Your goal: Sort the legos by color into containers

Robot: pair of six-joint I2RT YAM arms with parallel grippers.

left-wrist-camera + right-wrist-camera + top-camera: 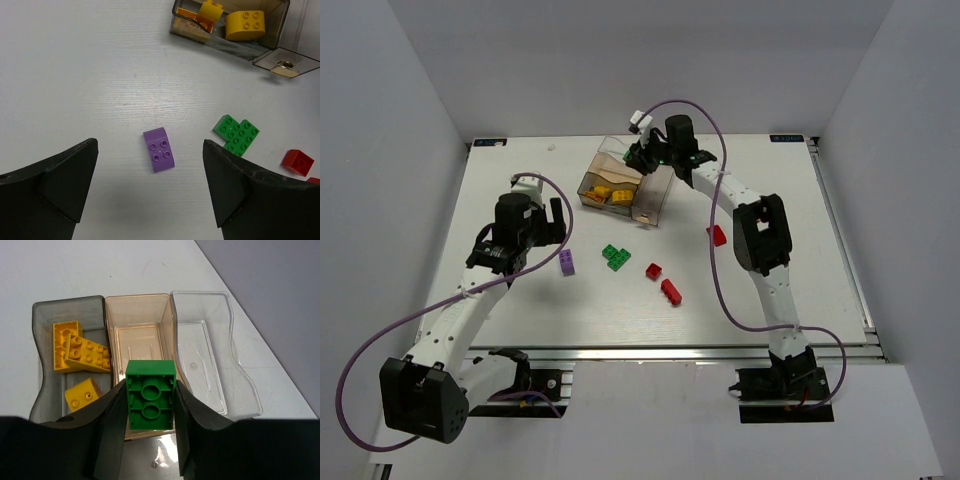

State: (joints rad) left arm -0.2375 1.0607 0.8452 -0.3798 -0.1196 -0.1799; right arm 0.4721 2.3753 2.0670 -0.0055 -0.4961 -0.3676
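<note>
Legos (615, 256) look light, stiff and slick; right hand (150, 402) pinches a green brick (150, 390) by its flat sides, left hand (150, 152) gapes empty.

Overhead sees all; wrist views share grey container (90, 309).

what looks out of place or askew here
Nothing spilled or damaged. The yellow bricks lie piled askew in the grey bin, one tilted across another. The right tool holds a green brick, hollow underside showing.
</note>
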